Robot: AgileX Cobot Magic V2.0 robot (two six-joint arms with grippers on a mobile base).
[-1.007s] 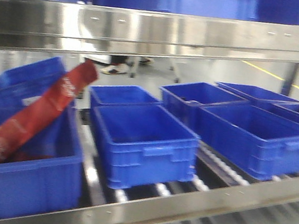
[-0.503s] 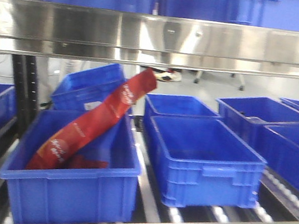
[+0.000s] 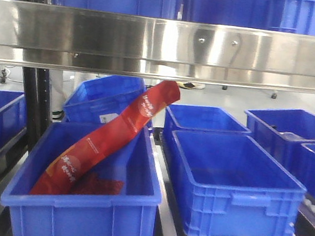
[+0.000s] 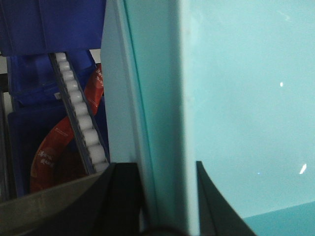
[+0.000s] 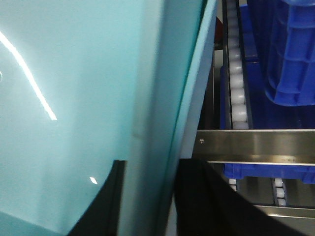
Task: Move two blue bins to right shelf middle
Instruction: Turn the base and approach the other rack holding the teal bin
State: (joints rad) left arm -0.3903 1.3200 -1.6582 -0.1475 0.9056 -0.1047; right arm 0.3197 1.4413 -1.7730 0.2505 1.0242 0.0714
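Both blue crates sit further right than before.

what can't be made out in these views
- Pale blue bin: fills both wrist views, its wall cut off by the edges, so its contents and whether there are two bins stay hidden.
- Left gripper and right gripper: only dark fingers straddling the bin rim show; the arms are out of frame.
- Front view: no pale bin or gripper appears; the upper tier shows only in part above the steel rail.
- Red bag: print too small to read.
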